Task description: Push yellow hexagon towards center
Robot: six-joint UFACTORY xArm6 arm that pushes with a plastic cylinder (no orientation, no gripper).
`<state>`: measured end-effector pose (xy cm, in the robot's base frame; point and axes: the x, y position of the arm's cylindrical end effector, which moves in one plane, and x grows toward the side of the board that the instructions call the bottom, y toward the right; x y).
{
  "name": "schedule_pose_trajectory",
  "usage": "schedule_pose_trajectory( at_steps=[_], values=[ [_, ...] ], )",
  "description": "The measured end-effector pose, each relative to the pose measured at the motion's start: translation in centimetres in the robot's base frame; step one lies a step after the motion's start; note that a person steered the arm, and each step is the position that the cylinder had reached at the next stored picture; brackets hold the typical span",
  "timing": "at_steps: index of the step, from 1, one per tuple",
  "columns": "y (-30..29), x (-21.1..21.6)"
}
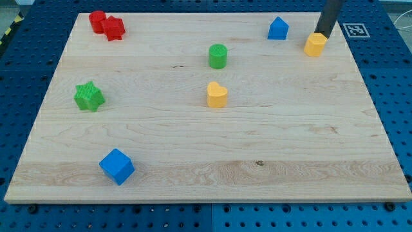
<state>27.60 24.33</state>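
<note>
The yellow hexagon point(315, 45) lies near the board's top right corner. My tip point(321, 34) is right behind it, touching its upper right edge; the dark rod rises out of the view's top. A yellow heart-shaped block point(217, 95) lies near the middle of the board, and a green cylinder point(218, 56) stands just above it.
A blue house-shaped block point(278, 29) lies to the left of the hexagon. Two red blocks point(106, 25) sit together at the top left. A green star point(88, 96) is at the left, a blue cube point(116, 166) at the bottom left. The wooden board point(309, 148) rests on a blue pegboard.
</note>
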Motion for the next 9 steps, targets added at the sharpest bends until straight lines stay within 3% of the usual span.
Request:
schedule_pose_trajectory(
  at_steps=[3, 6, 9],
  values=[
    [0.9, 2.4],
    [-3.3, 2.4],
    [-4.8, 5.1]
  ],
)
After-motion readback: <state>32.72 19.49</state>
